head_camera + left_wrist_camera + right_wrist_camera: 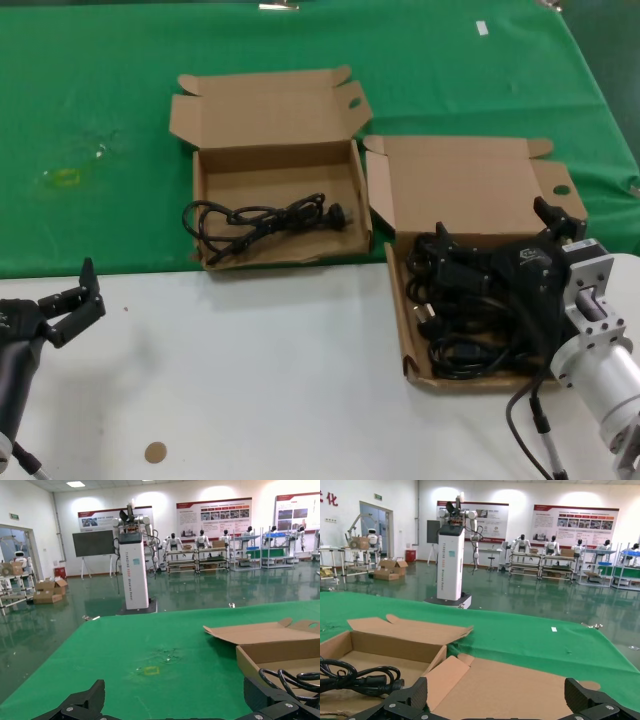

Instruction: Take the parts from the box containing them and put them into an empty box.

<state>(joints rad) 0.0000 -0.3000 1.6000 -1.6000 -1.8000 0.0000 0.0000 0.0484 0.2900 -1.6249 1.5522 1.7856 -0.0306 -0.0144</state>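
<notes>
Seen from the robot's head, a table is white along the near side and covered by green cloth farther back. Two shallow brown cardboard boxes sit open side by side where the cloth meets the white surface, lids folded back toward twelve o'clock.

The box at about four o'clock from the picture's centre, the full box, holds a dense heap of black power cables and plugs. Its lid has rounded corner tabs. The right gripper sits over this heap at the box's three o'clock side, with the arm's silver wrist trailing off toward five o'clock. In the right wrist view its two black fingers are set wide apart; these jaws are spread and hold nothing visible.

The other box, near twelve o'clock of centre, just beside the full one, contains a single coiled black cable lying on its floor.

The left gripper hovers over the white surface at about eight o'clock, well apart from both boxes, jaws spread and empty.
</notes>
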